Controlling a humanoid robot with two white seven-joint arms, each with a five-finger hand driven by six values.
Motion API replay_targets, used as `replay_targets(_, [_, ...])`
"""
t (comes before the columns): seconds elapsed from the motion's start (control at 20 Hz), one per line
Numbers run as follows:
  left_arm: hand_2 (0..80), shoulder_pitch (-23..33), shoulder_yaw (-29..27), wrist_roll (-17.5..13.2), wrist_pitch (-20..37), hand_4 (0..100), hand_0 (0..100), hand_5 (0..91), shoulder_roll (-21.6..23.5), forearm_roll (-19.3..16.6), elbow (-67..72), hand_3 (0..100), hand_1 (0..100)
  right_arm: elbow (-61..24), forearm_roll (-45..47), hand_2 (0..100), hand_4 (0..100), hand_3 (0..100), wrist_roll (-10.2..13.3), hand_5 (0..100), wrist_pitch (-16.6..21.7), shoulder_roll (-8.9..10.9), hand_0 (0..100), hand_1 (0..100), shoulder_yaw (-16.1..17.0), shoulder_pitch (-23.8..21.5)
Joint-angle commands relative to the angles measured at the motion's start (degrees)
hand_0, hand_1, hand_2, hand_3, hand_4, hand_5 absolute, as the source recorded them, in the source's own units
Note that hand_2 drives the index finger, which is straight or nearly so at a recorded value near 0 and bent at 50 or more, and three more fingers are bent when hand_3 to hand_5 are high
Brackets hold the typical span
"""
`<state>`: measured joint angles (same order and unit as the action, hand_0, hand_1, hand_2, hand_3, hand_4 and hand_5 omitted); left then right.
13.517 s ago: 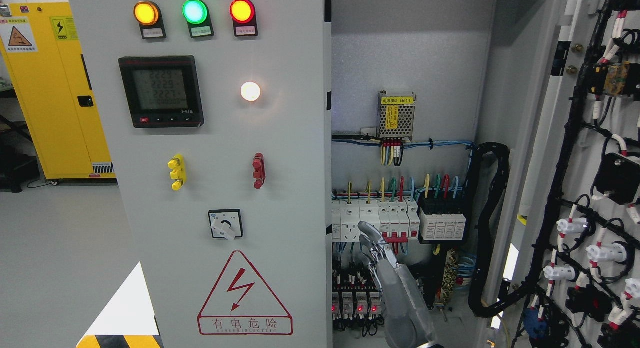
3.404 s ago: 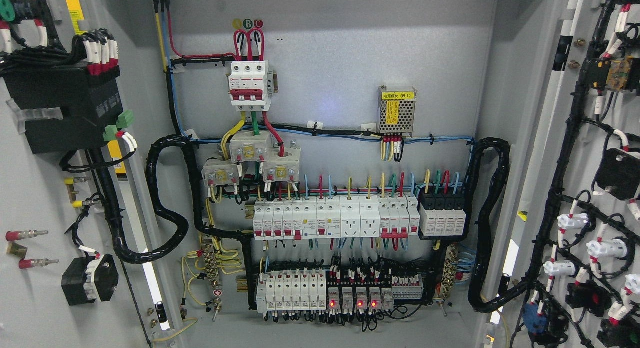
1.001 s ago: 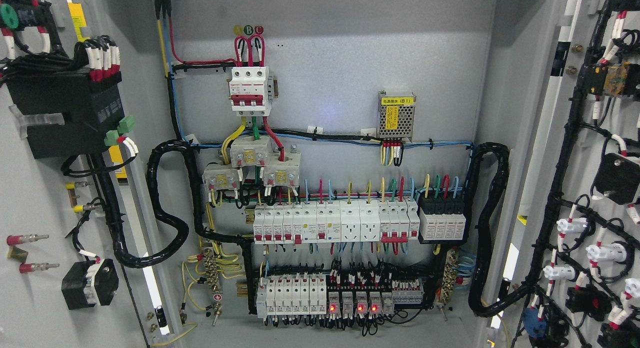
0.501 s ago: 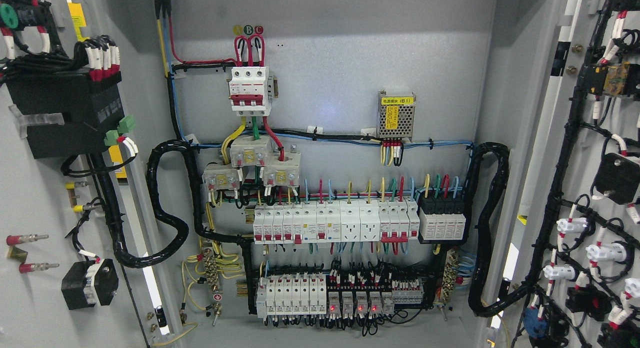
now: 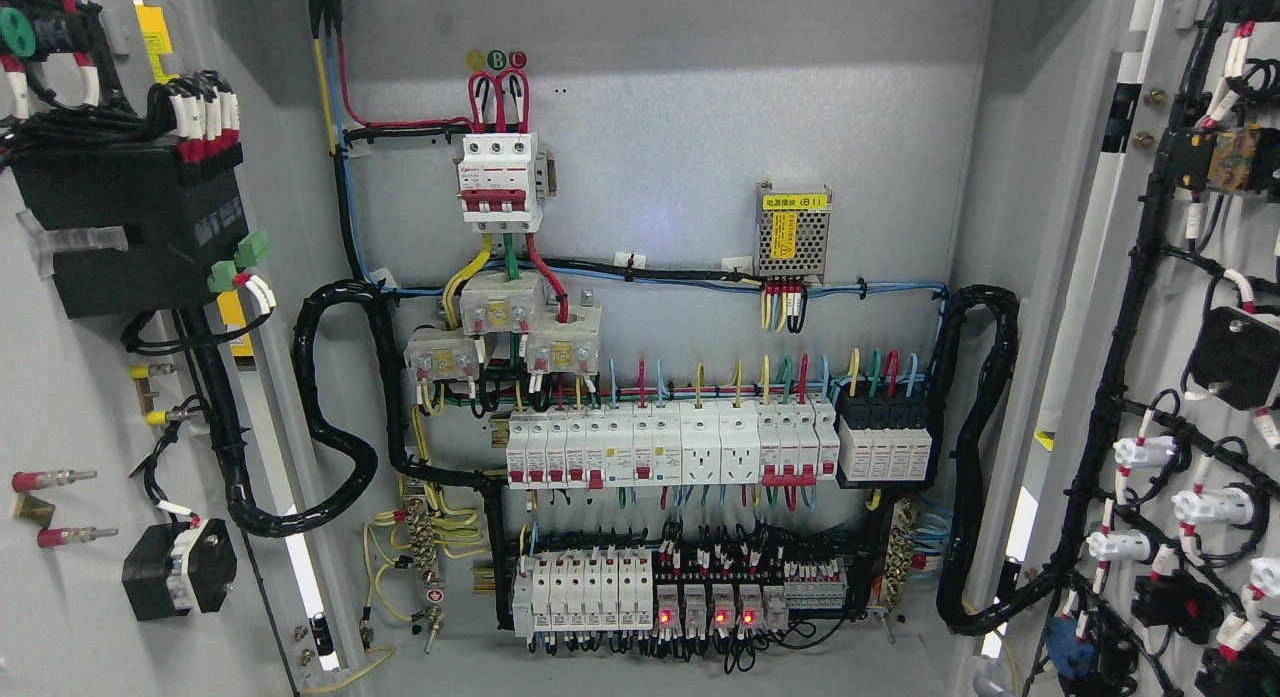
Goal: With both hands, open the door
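Observation:
Both doors of the grey electrical cabinet stand swung wide open. The left door (image 5: 70,397) shows its inner side at the picture's left, with a black meter box (image 5: 130,227) and wiring on it. At the right, the right door (image 5: 1170,307) also shows its inner side, carrying black cable looms and white connectors. Between them the cabinet's back panel (image 5: 680,127) is fully exposed. Only the tip of my right hand appears in the head view, at the bottom edge near the right door.
Inside are a main breaker (image 5: 500,182), a small power supply (image 5: 792,232), a row of white breakers (image 5: 660,447) and lower relays with red lights (image 5: 700,602). Thick black cable conduits (image 5: 335,427) loop from the panel to both doors.
At the earliest frame the left door was shut and my right hand reached into the cabinet; now that door is open and the hand is gone from there. The tip of my right hand has come into view at the bottom edge over the last second.

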<state>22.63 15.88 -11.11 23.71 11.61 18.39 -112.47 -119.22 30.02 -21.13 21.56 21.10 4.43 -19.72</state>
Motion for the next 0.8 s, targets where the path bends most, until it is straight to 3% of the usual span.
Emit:
replay_targets(0.0, [0.0,0.5,-5.7,0.0,0.8,0,0,0.0,1.9,4.3,-8.2,0,0,-0.5,3.3,0,0,0,0.1,0,-1.0,0.78,23,3,5.9,0.7])
replay_targets(0.15, [0.0,0.5,-10.2,-2.5,0.7,0,0,0.0,3.2,9.3,-7.8,0,0,-0.5,3.5,0,0,0,0.0,0,-1.2,0.87,23,3,7.4,0.7])
replay_targets(0.3, [0.0,0.8,-12.0,-6.1,0.8,0,0,0.0,4.3,9.5,-7.4,0,0,-0.5,3.6,0,0,0,0.0,0,-1.2,0.78,23,3,7.6,0.7])
replay_targets(0.75, [0.0,6.4,-20.9,-6.4,1.2,0,0,0.0,3.1,9.7,-7.3,0,0,-0.4,7.3,0,0,0,0.1,0,-2.1,0.43,23,3,8.7,0.5])
